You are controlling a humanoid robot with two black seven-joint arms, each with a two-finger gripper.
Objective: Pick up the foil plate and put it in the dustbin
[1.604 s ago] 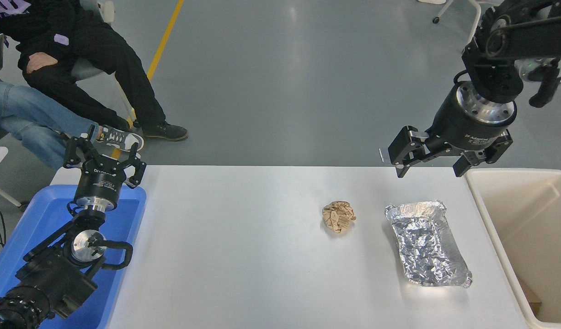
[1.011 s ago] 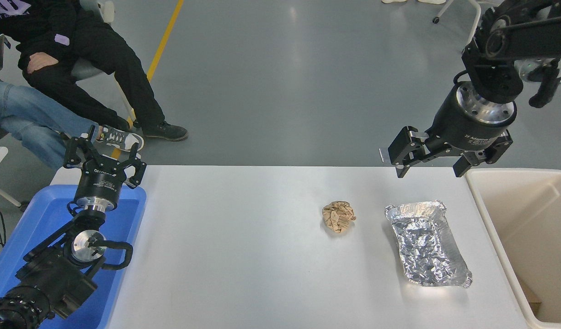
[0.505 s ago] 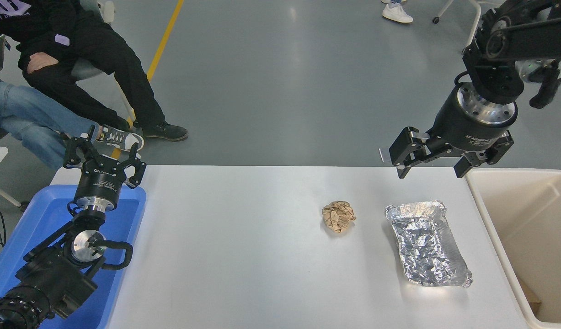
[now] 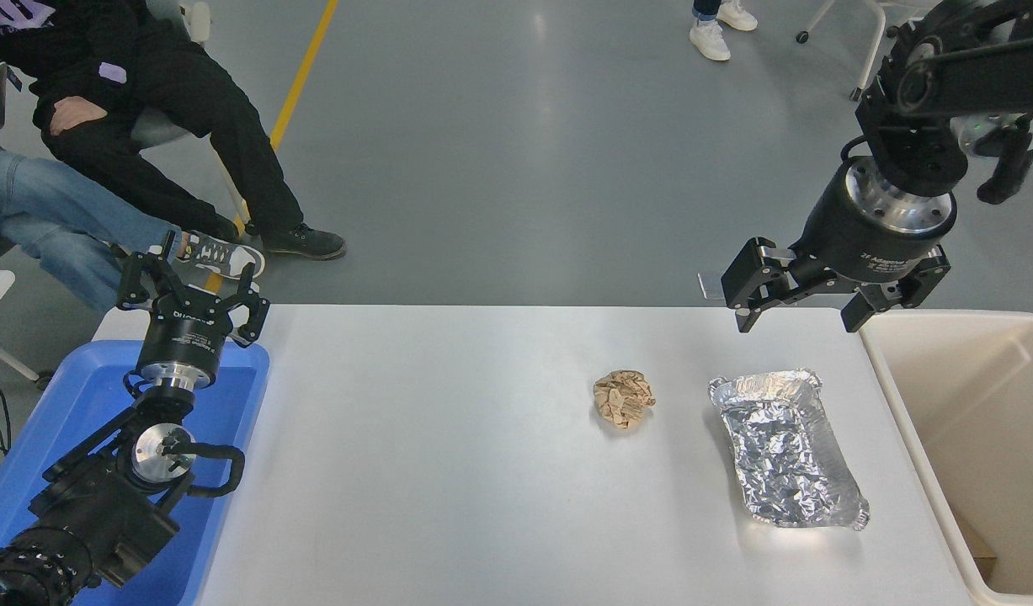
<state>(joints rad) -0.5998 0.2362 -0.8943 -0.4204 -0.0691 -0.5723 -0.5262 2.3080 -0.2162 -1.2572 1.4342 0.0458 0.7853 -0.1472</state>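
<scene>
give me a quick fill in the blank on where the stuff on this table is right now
1. The foil plate lies on the white table between the brown paper ball and the ____.
2. The right hand hangs open above the table's ____ edge, holding nothing.
3. The left hand is parked over the ____ tray.
4. The foil plate is ____ inside the beige dustbin.

Missing words: dustbin; far; blue; not yet
</scene>
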